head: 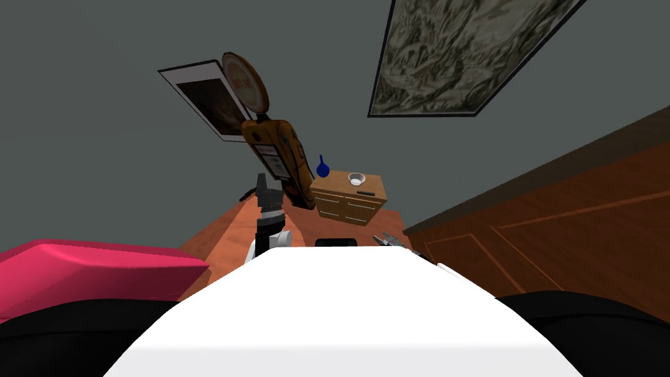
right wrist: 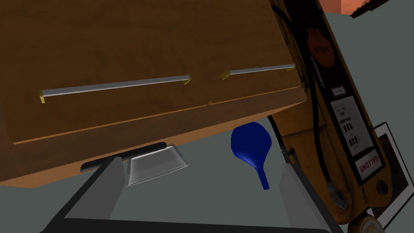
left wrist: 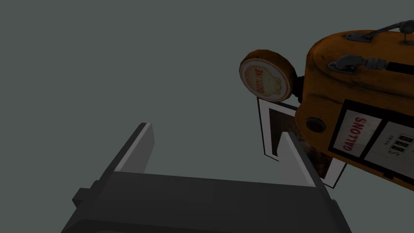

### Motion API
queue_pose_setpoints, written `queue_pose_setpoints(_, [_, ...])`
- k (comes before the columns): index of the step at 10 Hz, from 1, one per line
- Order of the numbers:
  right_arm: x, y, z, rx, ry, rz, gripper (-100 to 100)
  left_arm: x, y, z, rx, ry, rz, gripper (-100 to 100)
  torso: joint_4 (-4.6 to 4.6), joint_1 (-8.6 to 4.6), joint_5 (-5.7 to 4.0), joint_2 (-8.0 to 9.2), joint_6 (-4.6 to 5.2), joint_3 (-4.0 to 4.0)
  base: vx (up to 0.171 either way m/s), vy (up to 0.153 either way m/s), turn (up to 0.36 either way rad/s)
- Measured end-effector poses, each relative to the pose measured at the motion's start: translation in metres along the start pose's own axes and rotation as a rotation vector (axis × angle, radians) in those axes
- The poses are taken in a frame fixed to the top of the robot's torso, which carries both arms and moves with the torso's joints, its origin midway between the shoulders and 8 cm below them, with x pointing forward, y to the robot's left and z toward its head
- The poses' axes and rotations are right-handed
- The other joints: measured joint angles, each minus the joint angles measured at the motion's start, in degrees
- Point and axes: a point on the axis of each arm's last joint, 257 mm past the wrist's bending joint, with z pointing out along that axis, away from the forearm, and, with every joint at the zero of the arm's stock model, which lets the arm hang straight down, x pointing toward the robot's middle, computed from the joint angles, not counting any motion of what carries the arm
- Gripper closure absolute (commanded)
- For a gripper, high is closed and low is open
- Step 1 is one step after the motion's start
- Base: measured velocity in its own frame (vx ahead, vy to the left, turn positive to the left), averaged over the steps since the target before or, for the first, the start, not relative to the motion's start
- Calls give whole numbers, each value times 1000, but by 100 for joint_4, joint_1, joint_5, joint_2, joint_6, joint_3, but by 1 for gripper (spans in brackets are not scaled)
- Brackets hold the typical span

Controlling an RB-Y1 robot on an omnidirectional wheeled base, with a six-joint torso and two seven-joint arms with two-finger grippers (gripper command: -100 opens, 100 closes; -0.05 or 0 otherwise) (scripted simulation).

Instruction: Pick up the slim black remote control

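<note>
At the far left lies a pink sofa (head: 98,268), well apart from the work. Next comes the left gripper (left wrist: 218,162), raised beside the orange petrol pump (left wrist: 364,101) and aimed at the grey wall. I judge it is simply parked out of the way. Its fingers (left wrist: 137,149) stand wide open, about a third of the view apart, and hold nothing. A framed picture (left wrist: 275,133) hangs on the wall behind the pump.

Right of the pump stands a small wooden dresser (head: 350,199), with a blue vase (head: 322,167) at its left far corner and a white bowl (head: 356,178) in the middle of the top. The remote (head: 366,193) lies flat on that top, just beside the bowl on the near right side. From the right wrist it shows as a slim black bar (right wrist: 121,155) against the bowl (right wrist: 155,164).

Nearer and further right is the right gripper (right wrist: 202,190), pointed at the dresser front, which suggests this arm is meant for the grasp. Its fingers (right wrist: 109,178) are wide open, empty and touching nothing, well short of the remote. The reach looks barely begun.
</note>
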Motion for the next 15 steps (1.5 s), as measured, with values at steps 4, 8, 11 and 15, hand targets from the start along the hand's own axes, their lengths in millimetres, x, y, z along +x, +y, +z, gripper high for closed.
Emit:
queue_pose_setpoints(4, [52,-37,-36,32,175,-112,-100,0,0,0,0,0,0,0,-1,-3,0,-7,1,-4,14,52,154])
queue_pose_setpoints(8, [96,-78,-83,63,345,-214,-100,0,0,0,0,0,0,0,-3,-6,-1,-14,0,-8,31,46,183])
queue_pose_setpoints(11, [115,-110,-117,87,451,-273,-100,0,0,0,0,0,0,0,-4,-11,-2,-18,6,-10,53,42,209])
queue_pose_setpoints(15, [138,-162,-186,132,637,-362,-100,0,0,0,0,0,0,0,-7,-9,0,-34,0,-19,78,36,242])
